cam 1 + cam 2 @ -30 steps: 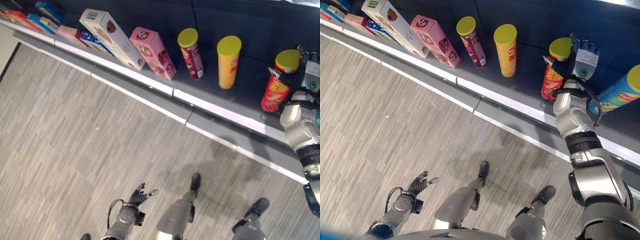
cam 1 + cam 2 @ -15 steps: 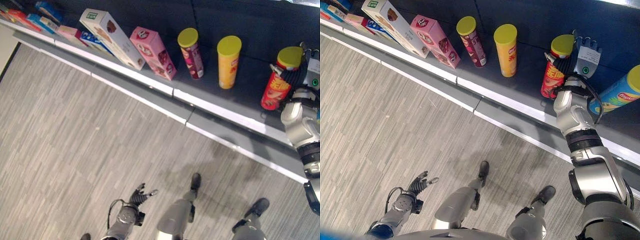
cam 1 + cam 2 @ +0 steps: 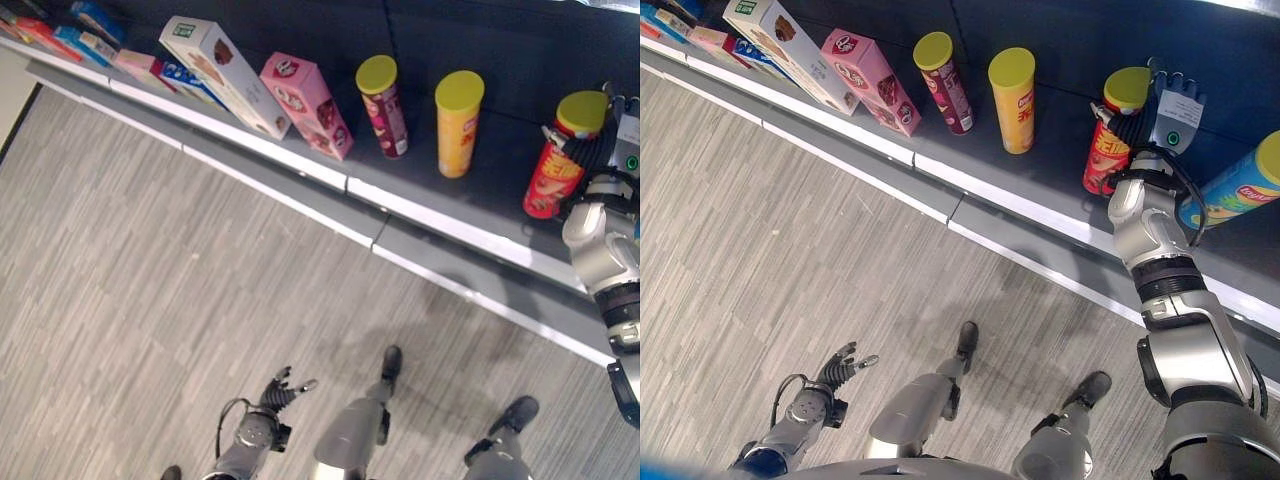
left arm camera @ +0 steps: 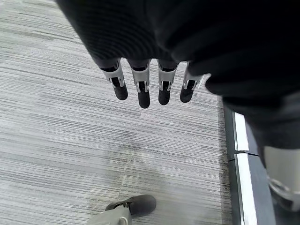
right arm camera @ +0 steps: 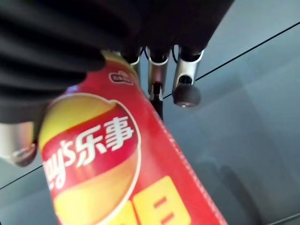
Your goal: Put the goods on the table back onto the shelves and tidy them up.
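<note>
Left hand [image 3: 832,371] hangs low over the grey floor [image 3: 150,260], well short of the shelf [image 3: 940,165], fingers straight and loosely spread, holding nothing. Idle.

Right hand [image 3: 1168,112] is up at the shelf, beside the red can [image 3: 1110,145]. The right wrist view shows the red can [image 5: 117,164] lying against the palm side with the fingers [image 5: 186,91] reaching past it; thumb in view at the can's left. Cannot tell whether the hand is clamped on the can or just resting alongside.

Position of task item: red can stands on the shelf deck, near the front lip, leaning slightly, yellow lid on top. Along the shelf to the robot's left of the red can: yellow can [image 3: 1013,100], then dark red can [image 3: 943,82], both upright; then pink box [image 3: 870,82] and white box [image 3: 780,55], both tilted. To the right of the red can, a blue can [image 3: 1235,185] leaning, just beside the right forearm.

Handling judgement: red can is probably a light, stiff cardboard tube with a smooth, somewhat slippery wrap. Tall and narrow, so likely to tip if nudged near the lid. Best hold: wrap around mid-body, moderate squeeze; wall could dent under hard pressure. Avoid gripping the lid, which may pop off.
</note>
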`<state>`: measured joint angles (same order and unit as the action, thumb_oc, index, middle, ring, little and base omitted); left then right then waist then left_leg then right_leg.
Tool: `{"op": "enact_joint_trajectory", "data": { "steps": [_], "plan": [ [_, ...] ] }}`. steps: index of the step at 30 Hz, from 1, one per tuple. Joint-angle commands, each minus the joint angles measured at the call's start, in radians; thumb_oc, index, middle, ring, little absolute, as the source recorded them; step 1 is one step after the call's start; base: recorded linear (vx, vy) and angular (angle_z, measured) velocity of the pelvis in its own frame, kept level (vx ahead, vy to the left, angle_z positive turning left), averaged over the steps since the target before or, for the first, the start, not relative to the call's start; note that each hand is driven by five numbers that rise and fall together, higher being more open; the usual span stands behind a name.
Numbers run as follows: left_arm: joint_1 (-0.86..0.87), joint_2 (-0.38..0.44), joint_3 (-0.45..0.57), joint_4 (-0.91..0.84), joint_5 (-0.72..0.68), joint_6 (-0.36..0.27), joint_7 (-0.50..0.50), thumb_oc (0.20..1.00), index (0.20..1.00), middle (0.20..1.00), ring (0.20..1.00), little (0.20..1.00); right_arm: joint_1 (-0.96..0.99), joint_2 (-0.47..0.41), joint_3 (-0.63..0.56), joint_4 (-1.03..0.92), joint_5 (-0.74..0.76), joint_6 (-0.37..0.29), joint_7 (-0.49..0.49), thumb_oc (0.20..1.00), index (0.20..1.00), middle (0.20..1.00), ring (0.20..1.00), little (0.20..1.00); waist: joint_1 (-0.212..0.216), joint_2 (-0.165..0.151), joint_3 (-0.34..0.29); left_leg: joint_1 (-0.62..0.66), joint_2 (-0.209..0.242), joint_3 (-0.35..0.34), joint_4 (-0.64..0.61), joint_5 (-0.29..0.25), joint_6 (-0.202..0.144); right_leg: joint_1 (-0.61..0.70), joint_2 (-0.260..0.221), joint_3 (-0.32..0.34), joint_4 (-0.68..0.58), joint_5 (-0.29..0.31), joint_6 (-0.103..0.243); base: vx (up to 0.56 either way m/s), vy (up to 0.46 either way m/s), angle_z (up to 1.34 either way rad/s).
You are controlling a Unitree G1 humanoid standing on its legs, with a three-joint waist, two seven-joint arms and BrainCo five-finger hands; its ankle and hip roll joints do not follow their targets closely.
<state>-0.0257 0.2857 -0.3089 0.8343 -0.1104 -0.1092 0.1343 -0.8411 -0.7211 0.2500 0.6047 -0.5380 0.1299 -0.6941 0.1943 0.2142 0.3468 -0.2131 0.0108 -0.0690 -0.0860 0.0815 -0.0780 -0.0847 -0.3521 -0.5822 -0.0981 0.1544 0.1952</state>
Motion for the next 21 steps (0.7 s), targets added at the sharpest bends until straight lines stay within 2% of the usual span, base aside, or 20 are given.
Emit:
{"op": "enact_joint_trajectory", "data": {
  "steps": [1,13,14,15,21],
  "plan": [
    [-0.031,0.063,-0.074,0.026,0.007,-0.020,0.023,1.000,1.000,1.000,1.000,1.000,-0.127,-0.045,0.064,0.007,0.014,-0.023,-0.052,0.200,0.200,0.200,0.200,0.200,0.030,-0.018,-0.032,-0.029,0.010,0.061,-0.001,-0.029,-0.037,-0.019,-0.071,0.077,0.165,-0.113,0.058,0.00,0.000,0.00],
    [-0.034,0.066,-0.074,0.028,0.006,-0.022,0.029,1.000,1.000,1.000,1.000,1.000,-0.144,-0.033,0.086,0.033,0.028,-0.027,-0.047,0.206,0.206,0.206,0.206,0.206,0.036,-0.020,-0.030,-0.032,0.008,0.054,-0.001,-0.027,-0.038,-0.019,-0.072,0.071,0.166,-0.108,0.059,0.00,0.000,0.00],
    [-0.034,0.066,-0.073,0.027,0.005,-0.022,0.029,1.000,1.000,1.000,1.000,1.000,-0.141,-0.031,0.087,0.033,0.027,-0.028,-0.047,0.740,0.740,0.740,0.740,0.740,0.035,-0.020,-0.030,-0.032,0.008,0.055,-0.001,-0.027,-0.038,-0.020,-0.072,0.071,0.165,-0.108,0.059,0.00,0.002,0.04],
    [-0.034,0.066,-0.073,0.027,0.004,-0.022,0.030,1.000,1.000,1.000,1.000,1.000,-0.140,-0.029,0.088,0.032,0.027,-0.027,-0.047,1.000,1.000,1.000,1.000,1.000,0.035,-0.020,-0.030,-0.032,0.008,0.055,-0.001,-0.027,-0.038,-0.020,-0.072,0.071,0.166,-0.108,0.059,-0.01,0.005,0.04],
    [-0.037,0.063,-0.076,0.026,0.004,-0.021,0.034,1.000,1.000,1.000,1.000,1.000,-0.131,-0.012,0.082,0.019,0.031,-0.029,-0.056,1.000,1.000,1.000,1.000,1.000,0.030,-0.026,-0.028,-0.031,0.009,0.061,-0.001,-0.029,-0.038,-0.022,-0.072,0.076,0.164,-0.104,0.059,0.00,0.001,0.01]
  ]
}}
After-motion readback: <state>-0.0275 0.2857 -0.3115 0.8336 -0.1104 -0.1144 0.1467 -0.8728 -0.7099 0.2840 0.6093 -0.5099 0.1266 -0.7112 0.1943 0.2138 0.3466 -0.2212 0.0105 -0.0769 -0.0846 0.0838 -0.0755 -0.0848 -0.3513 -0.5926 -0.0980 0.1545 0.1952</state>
